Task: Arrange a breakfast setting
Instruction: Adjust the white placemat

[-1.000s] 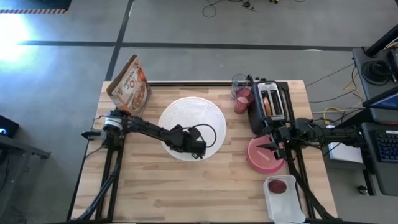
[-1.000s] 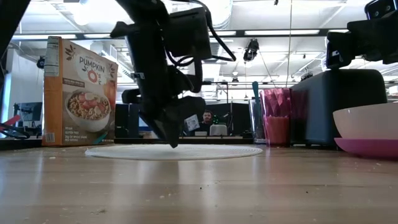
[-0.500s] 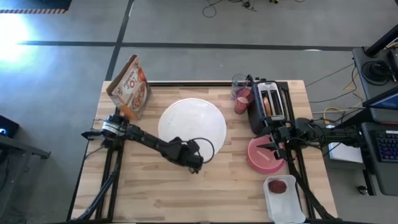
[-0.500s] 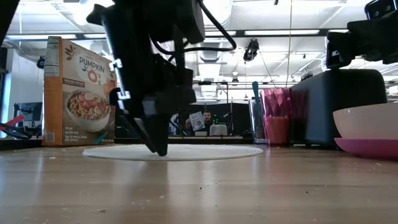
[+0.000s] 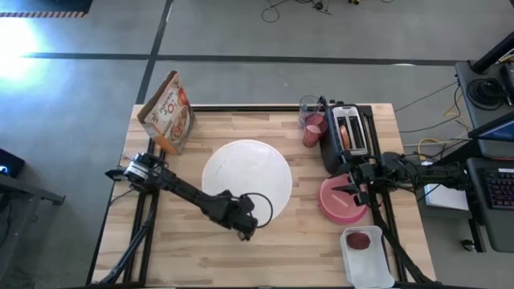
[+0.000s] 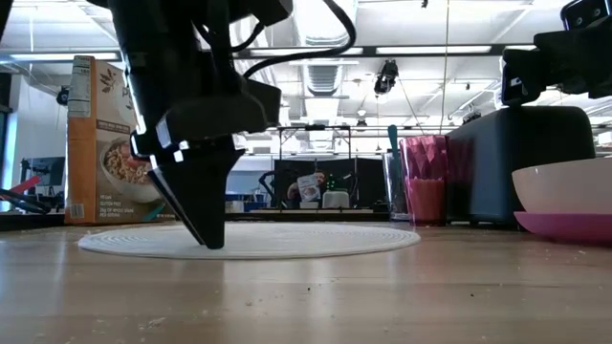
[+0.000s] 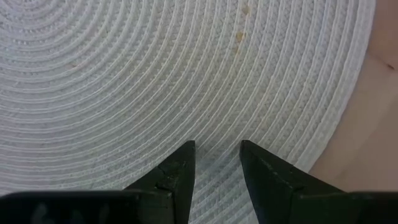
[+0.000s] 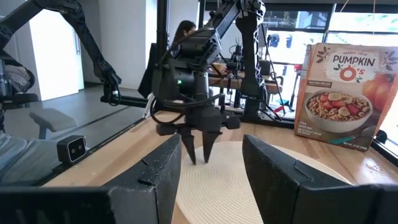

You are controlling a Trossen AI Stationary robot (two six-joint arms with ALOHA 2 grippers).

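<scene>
**Q:** Step in hand?
**A:** Placing the disc (image 5: 247,170), I'd say. It lies flat mid-counter (image 5: 185,249), a little to the left. My left claw (image 7: 217,149) stands tips-down at its near rim, jaws narrow, nothing pinched that I can see.
**Q:** Next?
**A:** Probably lift clear, then fetch the plate (image 5: 333,210) and bowl (image 6: 564,186) on the right. My right claw (image 8: 211,142) hovers there, jaws apart, empty.
**Q:** Heading? Long axis?
**A:** Neither. It's round.
</scene>
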